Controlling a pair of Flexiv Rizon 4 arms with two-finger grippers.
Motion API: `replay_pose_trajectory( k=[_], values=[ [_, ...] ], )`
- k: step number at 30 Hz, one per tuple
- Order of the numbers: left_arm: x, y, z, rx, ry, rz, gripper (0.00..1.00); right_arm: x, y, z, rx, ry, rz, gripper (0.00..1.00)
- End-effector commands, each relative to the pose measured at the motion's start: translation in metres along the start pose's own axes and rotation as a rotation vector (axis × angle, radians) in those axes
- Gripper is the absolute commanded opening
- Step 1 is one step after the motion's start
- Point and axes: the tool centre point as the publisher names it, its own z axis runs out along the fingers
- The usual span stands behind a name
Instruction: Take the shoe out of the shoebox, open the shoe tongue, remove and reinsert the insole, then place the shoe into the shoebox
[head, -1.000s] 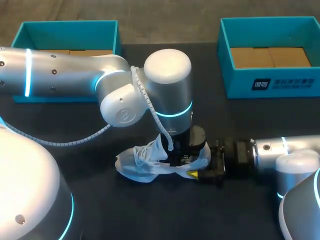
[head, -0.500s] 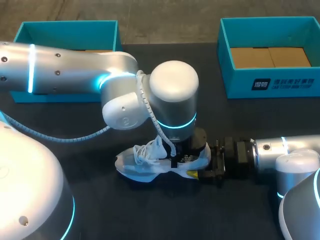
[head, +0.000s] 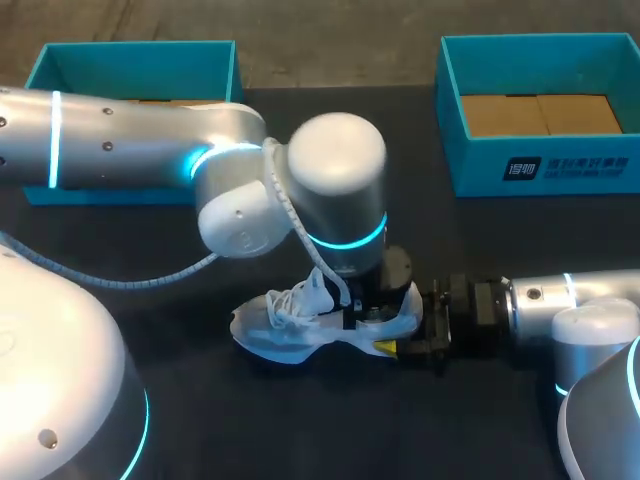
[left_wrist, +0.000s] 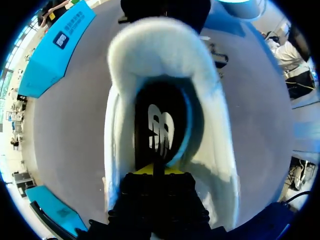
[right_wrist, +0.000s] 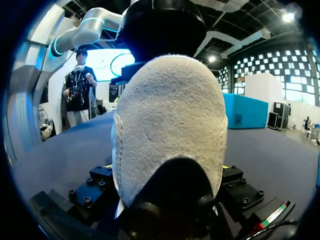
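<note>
A white shoe lies on its sole in the middle of the black table, toe to the left. My left gripper reaches straight down into its opening. In the left wrist view the yellow tips of the left gripper are pressed together on the near edge of the black insole, inside the white collar of the shoe. My right gripper comes in low from the right, and its fingers stand on both sides of the heel. In the right wrist view the suede heel of the shoe fills the gap of the right gripper.
A teal shoebox stands open at the back right with a cardboard-coloured floor. A second teal box sits at the back left, partly behind my left arm. My left arm's wrist hides the middle of the shoe.
My left gripper's fingers have come together inside the shoe, and its wrist has shifted slightly over the shoe. The right gripper has stayed at the heel.
</note>
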Motion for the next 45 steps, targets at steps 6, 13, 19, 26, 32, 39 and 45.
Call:
replay_pose_trajectory(
  k=[6, 13, 19, 26, 32, 39, 45],
  values=[
    [0.002, 0.017, -0.037, 0.155, 0.111, 0.044, 0.00, 0.002, 0.001, 0.001, 0.003, -0.001, -0.001, 0.00],
    [0.004, 0.022, -0.042, 0.228, 0.226, 0.058, 0.00, 0.002, 0.001, 0.001, 0.003, -0.001, -0.001, 0.00],
    [0.007, 0.024, -0.048, 0.266, 0.276, 0.096, 0.00, 0.002, 0.001, 0.001, 0.003, -0.001, -0.001, 0.00],
    [0.013, 0.013, -0.054, 0.287, 0.293, 0.132, 0.00, 0.002, 0.001, 0.001, 0.003, -0.001, -0.001, 0.00],
    [0.017, 0.007, -0.065, 0.292, 0.223, 0.144, 0.65, 0.002, 0.001, 0.001, 0.003, -0.001, -0.001, 0.00],
    [0.015, 0.003, -0.081, 0.308, 0.135, 0.146, 0.89, 0.002, 0.001, 0.001, 0.003, -0.001, -0.001, 0.00],
    [0.018, 0.000, -0.093, 0.329, 0.061, 0.138, 0.91, 0.002, 0.001, 0.001, 0.003, -0.001, -0.001, 0.00]
  ],
)
